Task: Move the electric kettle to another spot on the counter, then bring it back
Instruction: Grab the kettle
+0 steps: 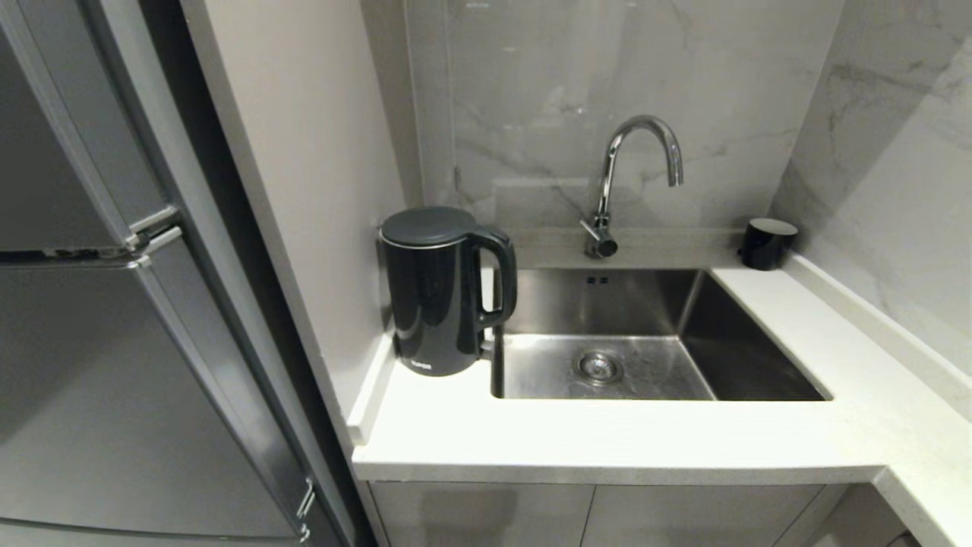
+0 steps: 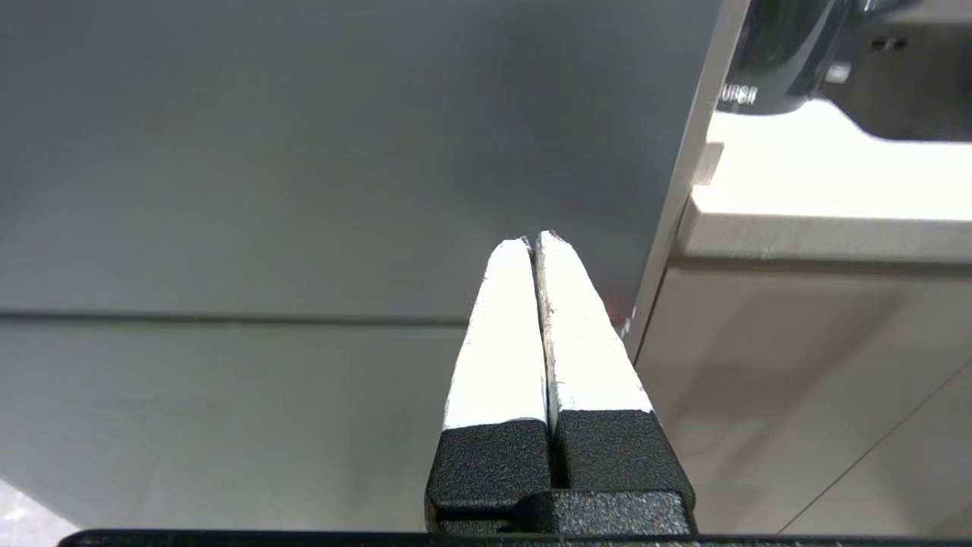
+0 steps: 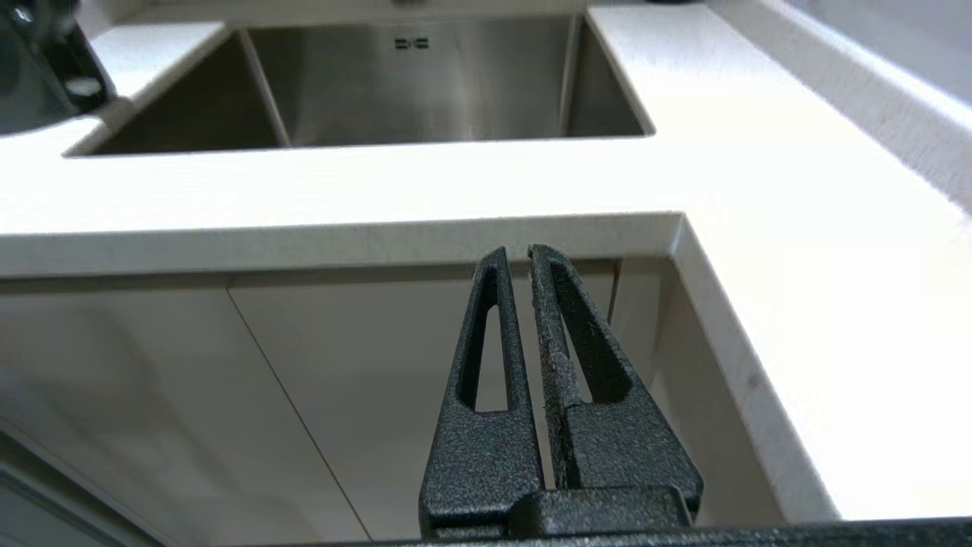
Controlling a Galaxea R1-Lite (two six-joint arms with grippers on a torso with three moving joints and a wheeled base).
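Note:
The electric kettle (image 1: pixel 437 292) is tall, glossy black, with a loop handle turned toward the sink. It stands upright on the white counter (image 1: pixel 607 441) in the left corner against the wall. Its base with white lettering shows in the left wrist view (image 2: pixel 767 61), and a bit of it in the right wrist view (image 3: pixel 38 76). Neither arm shows in the head view. My left gripper (image 2: pixel 535 239) is shut, empty, below counter level in front of a grey panel. My right gripper (image 3: pixel 516 254) is shut and empty, just under the counter's front edge (image 3: pixel 342 243).
A steel sink (image 1: pixel 630 342) lies right of the kettle, with a curved tap (image 1: pixel 615 182) behind it. A small black cup (image 1: pixel 765 243) stands at the back right corner. A grey fridge (image 1: pixel 114 304) fills the left. Pale cabinet doors (image 1: pixel 592 516) sit below the counter, which runs on along the right wall.

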